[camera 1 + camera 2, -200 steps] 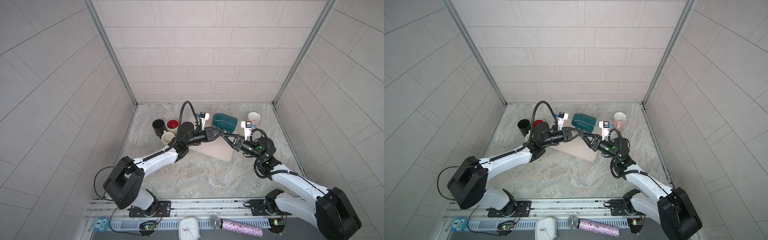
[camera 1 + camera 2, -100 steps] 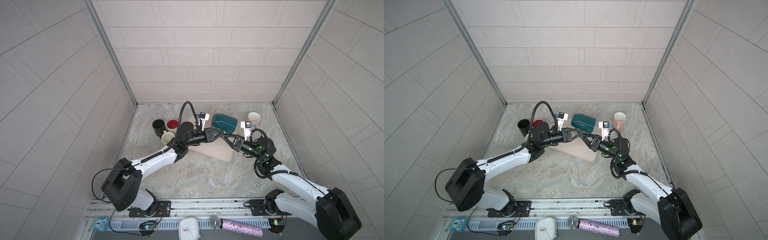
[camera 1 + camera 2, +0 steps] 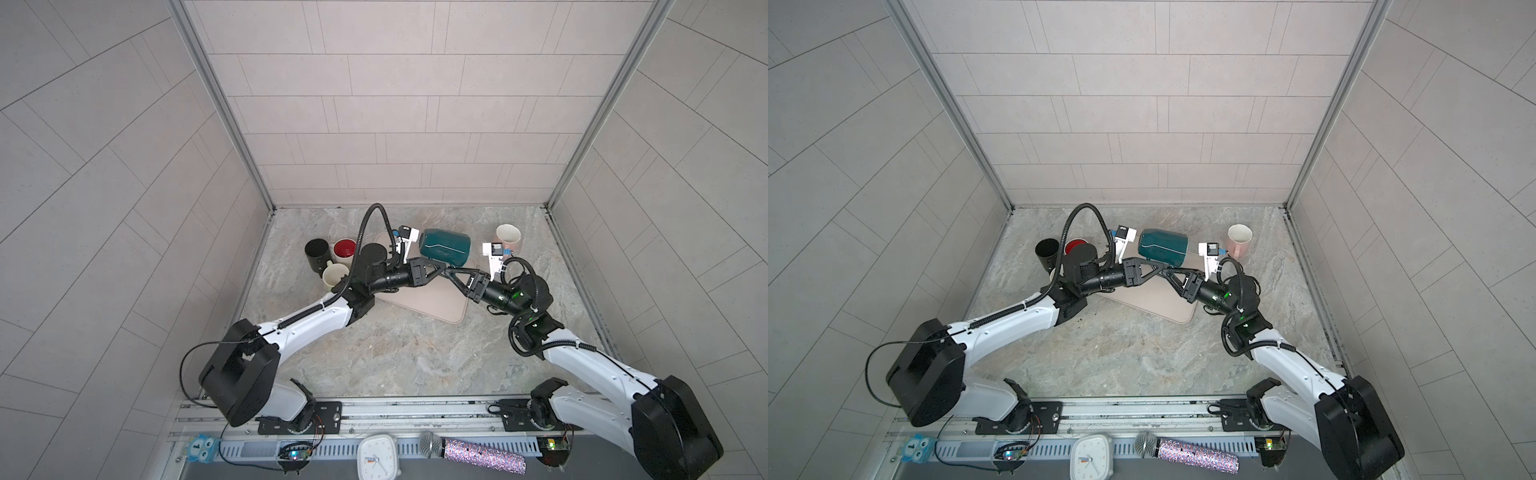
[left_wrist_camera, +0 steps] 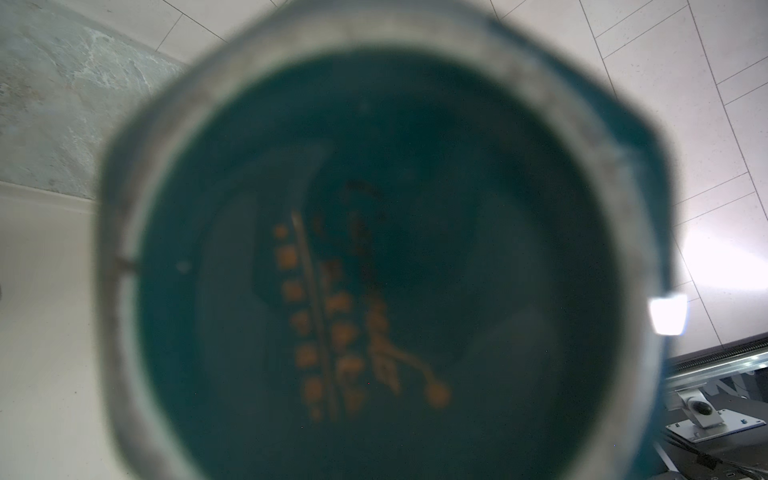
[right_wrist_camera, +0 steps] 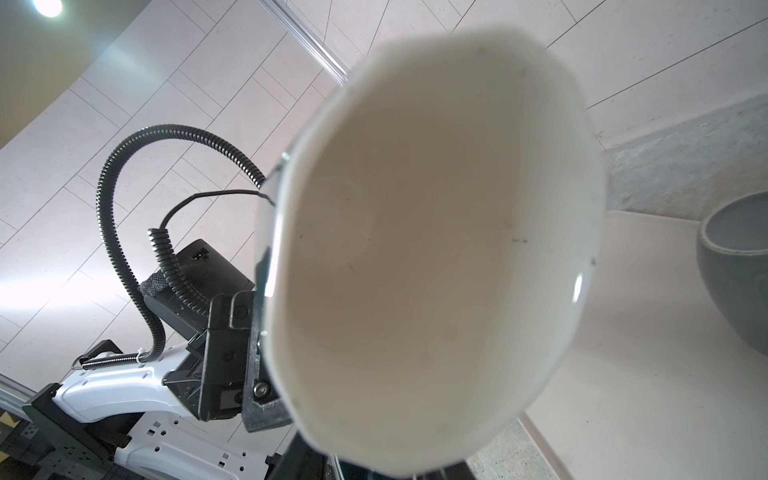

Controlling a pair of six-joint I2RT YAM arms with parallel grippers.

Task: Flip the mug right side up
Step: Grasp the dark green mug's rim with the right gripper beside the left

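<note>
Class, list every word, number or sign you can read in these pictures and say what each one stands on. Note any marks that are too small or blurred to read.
"1": on the blue owl tag at the front rail, seen in both top views.
Clock: the dial marks are too small to read.
Teal mug: the orange marks on its base are too blurred to read in the left wrist view.
Nothing else shows readable text.

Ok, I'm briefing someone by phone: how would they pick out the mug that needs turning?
Find the beige mat in the middle of the marble table. At its far edge is the teal mug. It alone lies on its side; the black mug, red mug, cream mug and pink mug stand upright.
</note>
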